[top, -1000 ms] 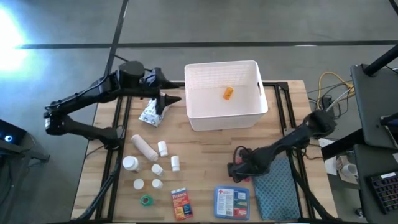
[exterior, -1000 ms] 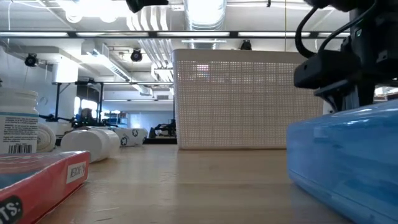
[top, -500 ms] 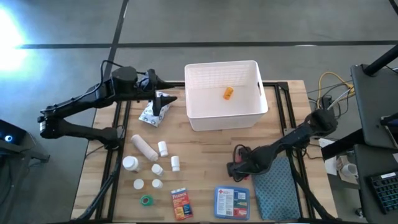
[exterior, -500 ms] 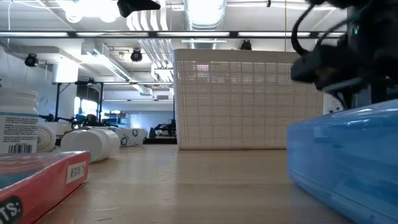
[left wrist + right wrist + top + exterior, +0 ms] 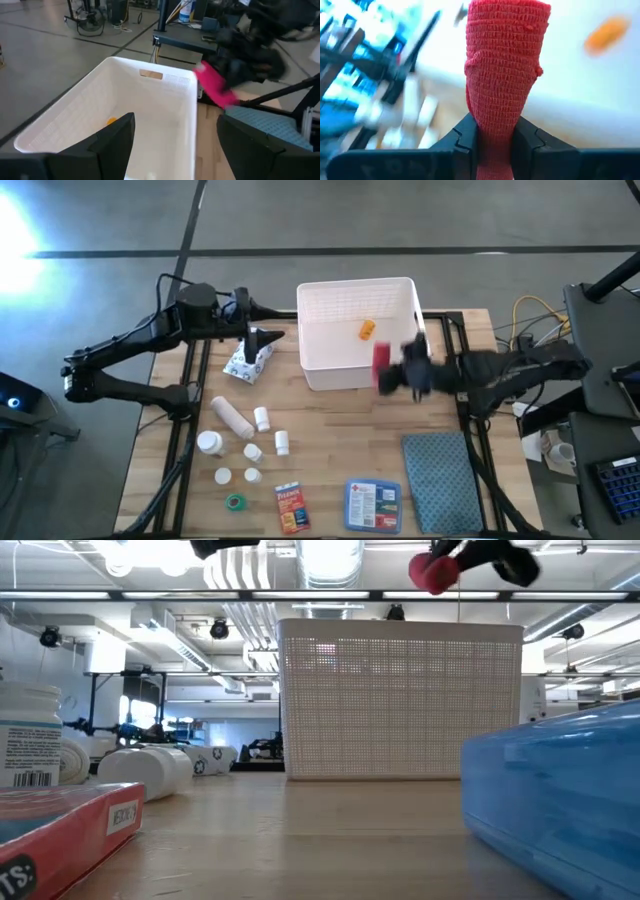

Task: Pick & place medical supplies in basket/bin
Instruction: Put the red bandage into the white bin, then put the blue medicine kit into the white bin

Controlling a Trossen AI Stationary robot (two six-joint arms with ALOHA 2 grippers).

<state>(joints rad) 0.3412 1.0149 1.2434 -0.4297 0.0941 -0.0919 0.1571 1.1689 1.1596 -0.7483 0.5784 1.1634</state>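
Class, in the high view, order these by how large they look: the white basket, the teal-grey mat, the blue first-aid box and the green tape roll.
1. white basket
2. teal-grey mat
3. blue first-aid box
4. green tape roll

One basket, two boxes

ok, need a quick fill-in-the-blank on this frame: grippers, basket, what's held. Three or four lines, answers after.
1. The right gripper is shut on a ____ bandage roll.
2. Inside the white basket lies one small ____ item.
3. The left gripper hovers, open, over the white-blue ____.
4. The blue first-aid box sits beside the teal-grey ____.

Missing words: red; orange; packet; mat
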